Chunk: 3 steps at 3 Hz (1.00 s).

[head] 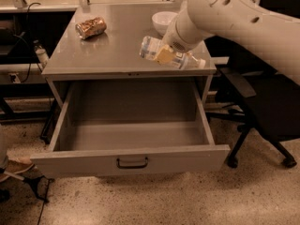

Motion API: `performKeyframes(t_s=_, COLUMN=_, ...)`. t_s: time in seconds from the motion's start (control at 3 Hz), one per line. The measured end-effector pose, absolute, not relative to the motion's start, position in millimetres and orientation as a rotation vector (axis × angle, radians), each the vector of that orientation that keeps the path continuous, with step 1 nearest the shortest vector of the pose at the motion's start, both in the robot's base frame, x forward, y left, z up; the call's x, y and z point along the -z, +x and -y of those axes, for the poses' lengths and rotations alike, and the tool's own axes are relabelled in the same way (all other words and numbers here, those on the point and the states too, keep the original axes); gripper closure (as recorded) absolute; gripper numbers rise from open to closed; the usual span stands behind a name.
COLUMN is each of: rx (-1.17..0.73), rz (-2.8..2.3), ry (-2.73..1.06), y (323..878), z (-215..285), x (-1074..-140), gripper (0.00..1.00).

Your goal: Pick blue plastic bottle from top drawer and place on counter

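Counter (117, 46) | tool (165, 54) above, holding blue plastic bottle (149, 48) | top drawer (93, 157) open

Dim, warm overhead light sheens the counter (117, 50), shadows the top drawer (131, 161) and pales the gripper (166, 55) holding the blue plastic bottle (149, 48) over the counter's front right.

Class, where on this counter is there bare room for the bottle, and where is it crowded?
Bare: middle and left front of the counter, between the can, the bowl and front edge. Crowded: right side, where the end effector holds the blue plastic bottle near the bowl.
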<state>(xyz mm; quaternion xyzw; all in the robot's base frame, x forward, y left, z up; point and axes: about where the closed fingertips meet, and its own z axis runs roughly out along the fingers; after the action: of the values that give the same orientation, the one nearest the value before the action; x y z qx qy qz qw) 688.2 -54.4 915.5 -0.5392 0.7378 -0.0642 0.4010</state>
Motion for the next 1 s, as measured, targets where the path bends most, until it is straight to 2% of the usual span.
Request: performKeyframes(t_s=1.0, rx=0.093, rz=-1.967, ry=-1.316, y=810, z=47, x=-895, gripper=1.00)
